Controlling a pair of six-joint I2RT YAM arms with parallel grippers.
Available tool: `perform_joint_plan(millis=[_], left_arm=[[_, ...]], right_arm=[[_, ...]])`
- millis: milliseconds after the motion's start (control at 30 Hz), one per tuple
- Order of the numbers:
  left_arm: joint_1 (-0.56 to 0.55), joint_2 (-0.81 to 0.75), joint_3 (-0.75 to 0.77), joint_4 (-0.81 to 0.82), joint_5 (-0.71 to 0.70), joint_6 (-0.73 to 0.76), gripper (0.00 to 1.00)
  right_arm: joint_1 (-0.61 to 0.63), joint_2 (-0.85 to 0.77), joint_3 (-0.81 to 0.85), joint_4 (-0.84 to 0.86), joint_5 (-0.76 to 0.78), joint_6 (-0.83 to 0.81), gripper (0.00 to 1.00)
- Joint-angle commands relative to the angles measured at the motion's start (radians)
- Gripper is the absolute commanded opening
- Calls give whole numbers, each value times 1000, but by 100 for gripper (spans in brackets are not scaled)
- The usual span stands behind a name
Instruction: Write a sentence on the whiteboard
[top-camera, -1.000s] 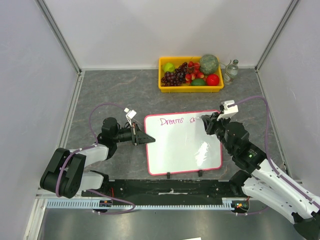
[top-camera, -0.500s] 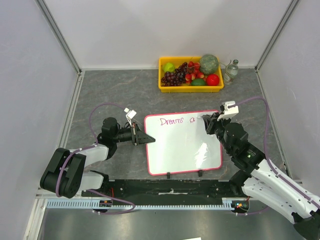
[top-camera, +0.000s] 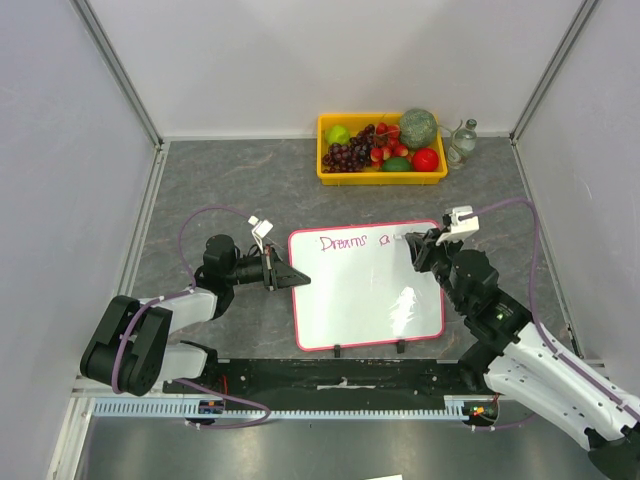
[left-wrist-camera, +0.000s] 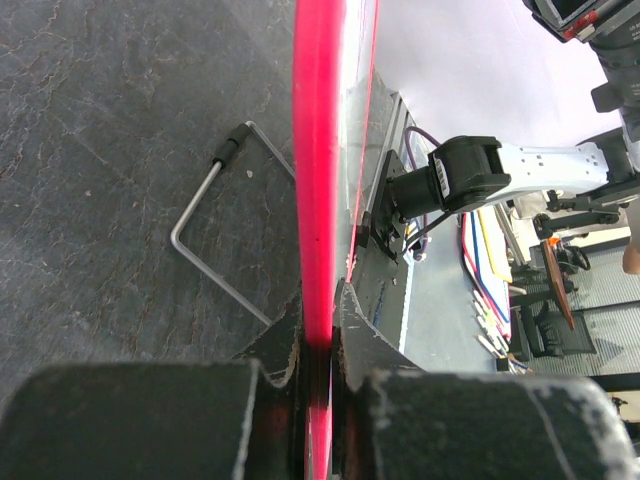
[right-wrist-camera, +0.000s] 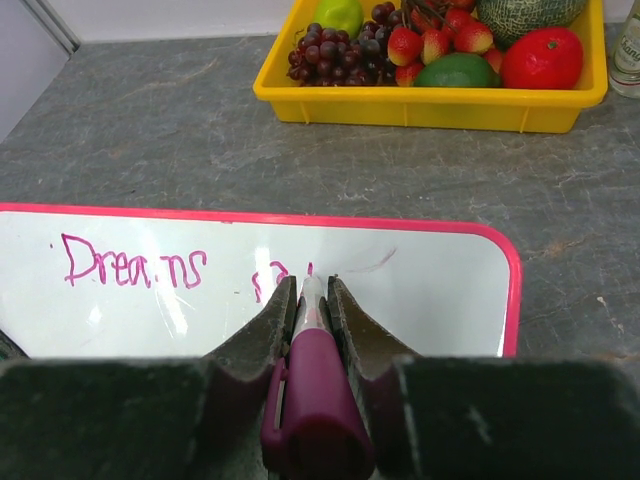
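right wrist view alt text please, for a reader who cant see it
The right gripper holds a purple marker with its tip at the whiteboard, where the pink sentence reads "Dreams" followed by a few unfinished strokes. Behind the board, a yellow tray of fruit sits on the grey table.

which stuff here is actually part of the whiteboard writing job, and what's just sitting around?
In use: whiteboard, clamped at its rim by the left gripper; sentence, "Dreams" plus a started second word; marker in the right gripper.
Lying about: yellow tray; fruit in it; bottle beside the tray.
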Motion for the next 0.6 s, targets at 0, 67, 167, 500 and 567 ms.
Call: perform_joint_plan(millis=[0, 67, 167, 500, 567], left_arm=[[-4, 24, -22, -62, -76, 153, 2], [-4, 23, -22, -62, -76, 153, 2], [-2, 23, -22, -62, -76, 153, 2], [-4, 21, -22, -62, -76, 152, 2], [-2, 21, -22, -62, -76, 151, 2]], right_arm=[[-2, -17, -15, -47, -14, 0, 0], [-2, -22, -12, -58, -34, 1, 0], [-2, -31, -10, -73, -51, 6, 0], [-3, -19, -10, -47, -8, 7, 0], [-2, -13, -1, -29, 6, 3, 0]])
